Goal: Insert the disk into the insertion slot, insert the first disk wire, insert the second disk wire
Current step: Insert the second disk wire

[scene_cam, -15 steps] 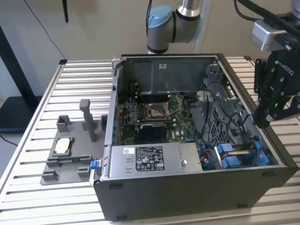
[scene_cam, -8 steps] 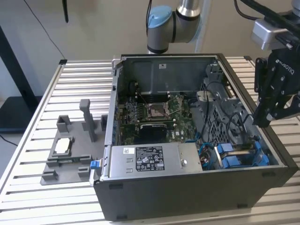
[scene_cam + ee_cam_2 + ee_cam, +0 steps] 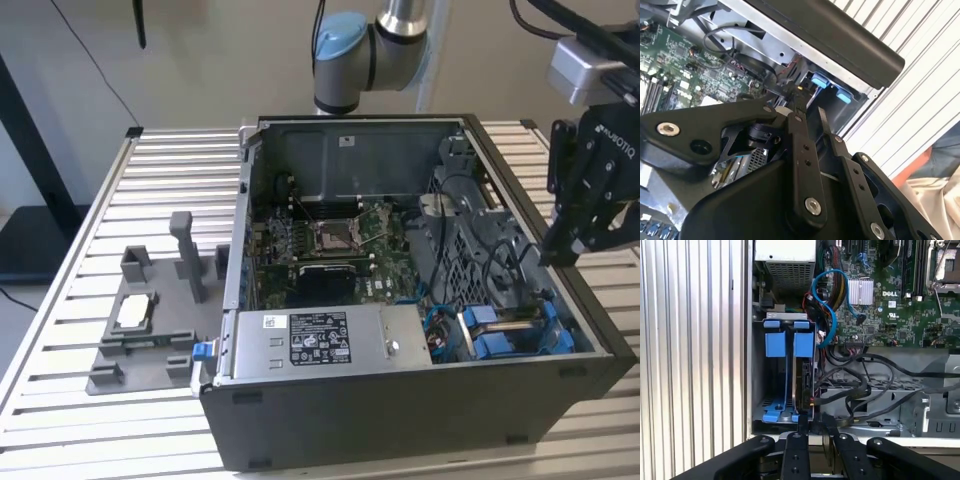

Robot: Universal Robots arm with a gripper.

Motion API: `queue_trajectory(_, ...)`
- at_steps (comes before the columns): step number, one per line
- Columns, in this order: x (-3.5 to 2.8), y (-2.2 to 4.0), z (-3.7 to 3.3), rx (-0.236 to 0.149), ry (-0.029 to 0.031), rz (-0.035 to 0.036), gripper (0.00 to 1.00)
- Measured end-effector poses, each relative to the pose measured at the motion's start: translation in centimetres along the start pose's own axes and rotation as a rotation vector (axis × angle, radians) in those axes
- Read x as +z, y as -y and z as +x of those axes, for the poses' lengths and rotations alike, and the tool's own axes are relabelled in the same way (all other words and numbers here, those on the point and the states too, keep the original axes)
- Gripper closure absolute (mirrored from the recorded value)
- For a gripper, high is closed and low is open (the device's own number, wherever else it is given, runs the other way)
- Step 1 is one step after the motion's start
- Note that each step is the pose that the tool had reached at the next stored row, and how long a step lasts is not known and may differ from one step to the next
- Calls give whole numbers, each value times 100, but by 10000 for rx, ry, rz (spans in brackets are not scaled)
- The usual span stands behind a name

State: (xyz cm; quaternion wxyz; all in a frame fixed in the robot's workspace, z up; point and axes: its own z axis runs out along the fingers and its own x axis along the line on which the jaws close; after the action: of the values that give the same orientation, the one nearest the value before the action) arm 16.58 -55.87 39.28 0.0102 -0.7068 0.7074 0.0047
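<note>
Hovering end effector (image 3: 814, 424) at case edge, can't tell if it's pinching anything. Disk (image 3: 803, 382) sits on edge in insertion slot (image 3: 759, 370), just ahead of me. My guess: rigid, heavyish, shock-sensitive, so grab blue carrier tabs (image 3: 803, 344), not bare faces.

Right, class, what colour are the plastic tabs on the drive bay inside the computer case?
Bright blue; the tabs show best in the first wrist view.

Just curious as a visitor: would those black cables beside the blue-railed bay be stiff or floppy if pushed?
Probably floppy: the black cables sag in loose loops. Likely light, being thin. They may tangle, since several cross each other.
</note>
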Motion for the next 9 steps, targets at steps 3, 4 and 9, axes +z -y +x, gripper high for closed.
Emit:
queue_trajectory(3,13,8,0,23,86,-62,73)
queue_trajectory(4,21,7,0,49,107,-73,73)
queue_trajectory(9,61,9,2,316,187,-75,73)
